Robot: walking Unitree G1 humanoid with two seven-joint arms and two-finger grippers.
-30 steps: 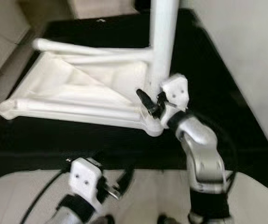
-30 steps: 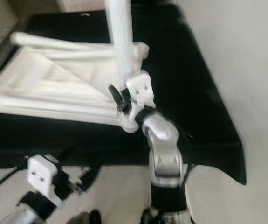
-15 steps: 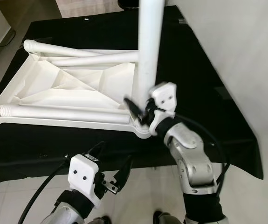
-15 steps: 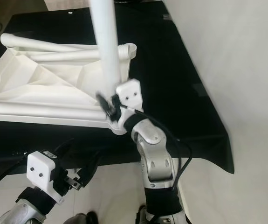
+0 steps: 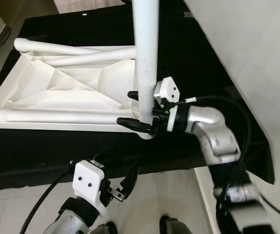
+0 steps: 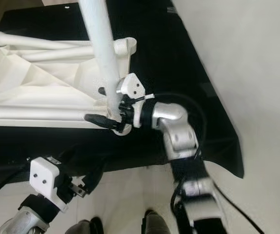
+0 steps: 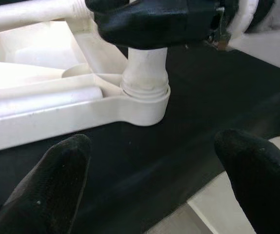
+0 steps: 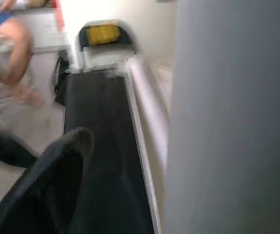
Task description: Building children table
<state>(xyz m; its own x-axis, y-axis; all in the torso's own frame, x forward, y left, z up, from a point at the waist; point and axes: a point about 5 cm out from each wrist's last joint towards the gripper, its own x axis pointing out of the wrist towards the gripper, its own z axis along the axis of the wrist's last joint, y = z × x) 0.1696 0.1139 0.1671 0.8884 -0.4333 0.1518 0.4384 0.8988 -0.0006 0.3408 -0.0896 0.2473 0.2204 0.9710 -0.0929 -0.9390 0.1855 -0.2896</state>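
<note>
The white plastic table lies upside down on a black cloth. One white leg stands upright in the front right corner socket. My right gripper is open around that leg just above the socket, one black finger on each side. In the right wrist view the leg is very close beside one finger. My left gripper hangs open below the cloth's front edge, facing the socket, its fingertips wide apart. Other white legs lie flat across the underside.
A white wall runs close along the right side of the cloth. Pale floor tiles and my feet lie below the front edge. A black cable trails from the left arm. A seated person's legs appear far off.
The camera has shifted. My right forearm has swung out to the right and the wrist has turned, so the fingers now straddle the leg's base sideways. The left gripper has stayed put.
</note>
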